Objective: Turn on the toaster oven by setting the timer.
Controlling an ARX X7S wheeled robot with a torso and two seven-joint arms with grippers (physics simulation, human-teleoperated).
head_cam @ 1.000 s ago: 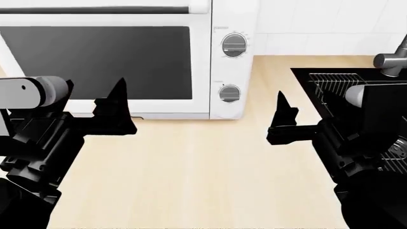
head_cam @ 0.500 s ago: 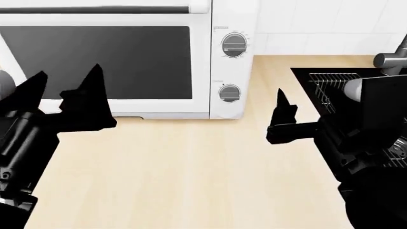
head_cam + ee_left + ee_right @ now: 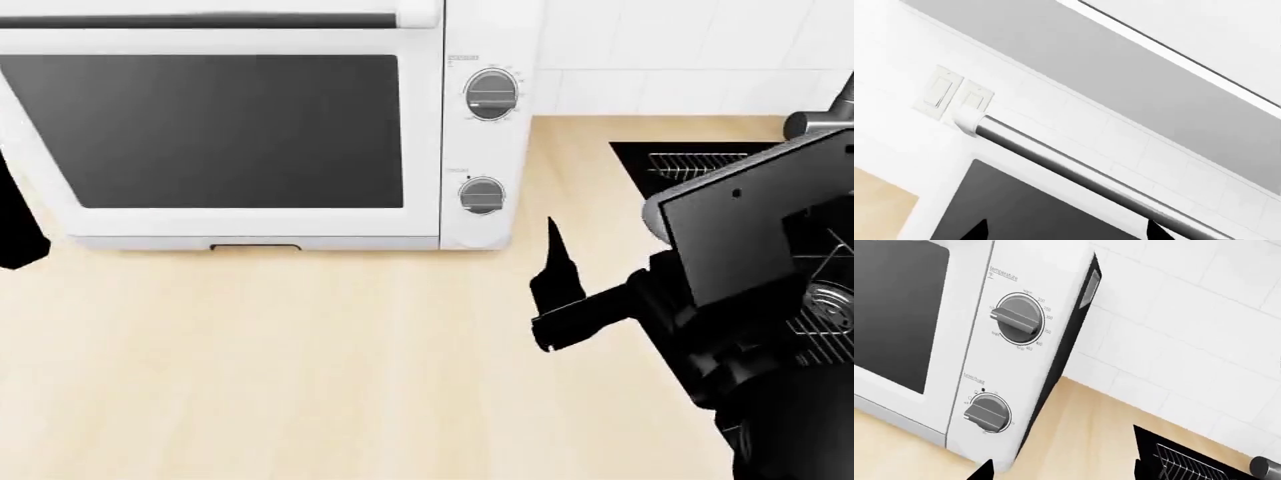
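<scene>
Now timer (image 3: 482,195) beyond right pincer (image 3: 554,290), untouched.

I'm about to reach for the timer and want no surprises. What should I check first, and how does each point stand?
1. Timer in sight, lower knob under the temperature knob: ok.
2. Right hand facing the toaster oven panel, both knobs in its wrist view: ok.
3. Right hand touching the timer: not ok, apart.
4. Counter between hand and timer free: ok.
5. Right hand open: cannot tell.
6. Left hand's position: cannot tell.

Head view downward over counter and toaster oven (image 3: 267,130); both wrist views close, sharing its front
</scene>
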